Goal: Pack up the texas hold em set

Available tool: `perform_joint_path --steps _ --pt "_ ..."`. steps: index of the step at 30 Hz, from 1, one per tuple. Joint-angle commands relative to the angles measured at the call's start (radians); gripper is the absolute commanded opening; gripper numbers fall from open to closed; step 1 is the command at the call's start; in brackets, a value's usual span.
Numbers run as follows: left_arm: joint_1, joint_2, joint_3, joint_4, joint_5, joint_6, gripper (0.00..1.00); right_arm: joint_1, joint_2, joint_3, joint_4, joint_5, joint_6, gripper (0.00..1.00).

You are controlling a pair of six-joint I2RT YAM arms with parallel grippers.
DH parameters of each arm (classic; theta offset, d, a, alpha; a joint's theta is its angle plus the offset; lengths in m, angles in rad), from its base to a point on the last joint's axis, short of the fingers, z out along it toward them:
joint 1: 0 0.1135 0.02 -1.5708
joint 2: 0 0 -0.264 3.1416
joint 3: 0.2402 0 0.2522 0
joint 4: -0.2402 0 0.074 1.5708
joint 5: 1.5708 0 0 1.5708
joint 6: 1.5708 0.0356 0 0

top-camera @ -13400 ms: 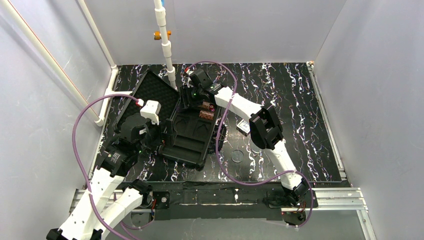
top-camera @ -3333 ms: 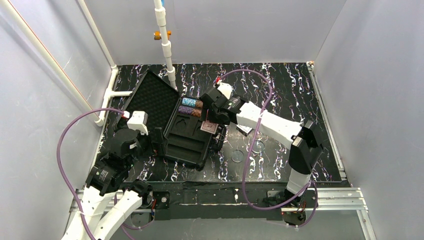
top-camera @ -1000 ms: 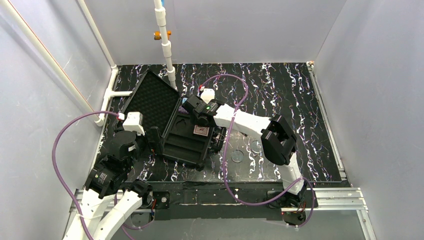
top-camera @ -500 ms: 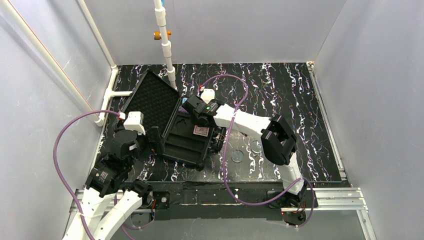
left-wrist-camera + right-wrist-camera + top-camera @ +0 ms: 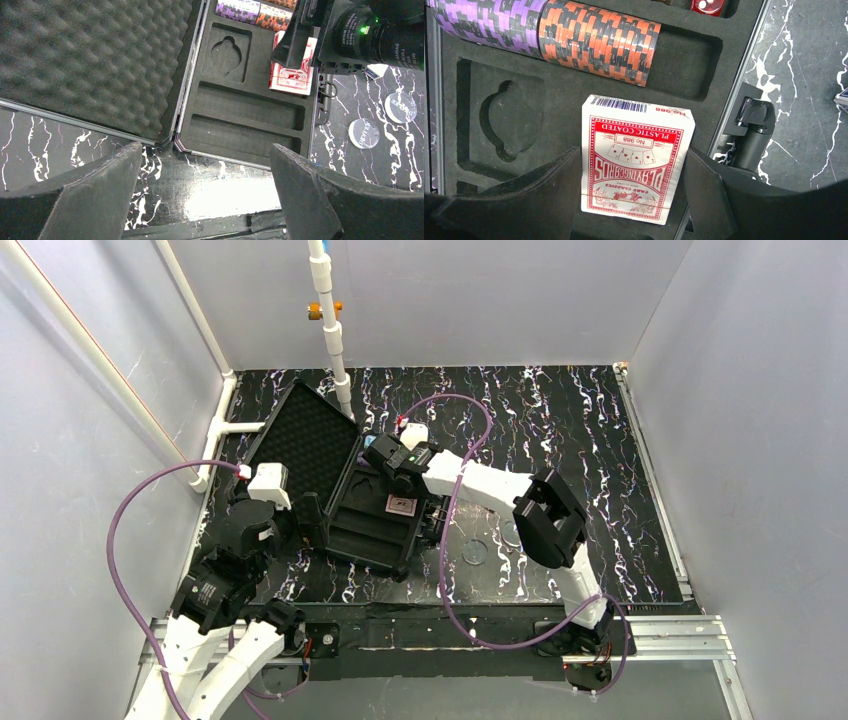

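R gripper pinches red deck by its long sides, axis along fingers, on tray; L gripper wide, farther off.

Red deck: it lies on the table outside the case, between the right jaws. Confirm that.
Not quite. The red deck lies on the tray inside the case, not on the table outside it. It does sit between the right jaws. The right wrist view shows this.
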Motion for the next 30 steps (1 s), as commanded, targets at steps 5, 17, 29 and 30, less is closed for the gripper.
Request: perform_joint_path --steps 5,17,29,30 --pt "-0.001 0.001 0.001 -0.011 -0.006 0.007 0.99 0.018 0.024 -0.012 -0.137 -0.044 -0.001 0.39" --pt "-0.001 0.010 0.001 -0.010 -0.004 0.007 0.99 0.018 -0.053 -0.087 -0.068 -0.083 -0.060 0.93" --pt "-0.001 0.025 0.003 -0.010 -0.007 0.008 0.99 0.017 -0.165 -0.110 -0.040 -0.016 -0.211 0.98" --pt "-0.002 0.027 0.004 -0.010 -0.007 0.008 0.99 0.017 -0.168 -0.098 -0.042 -0.002 -0.230 0.98"
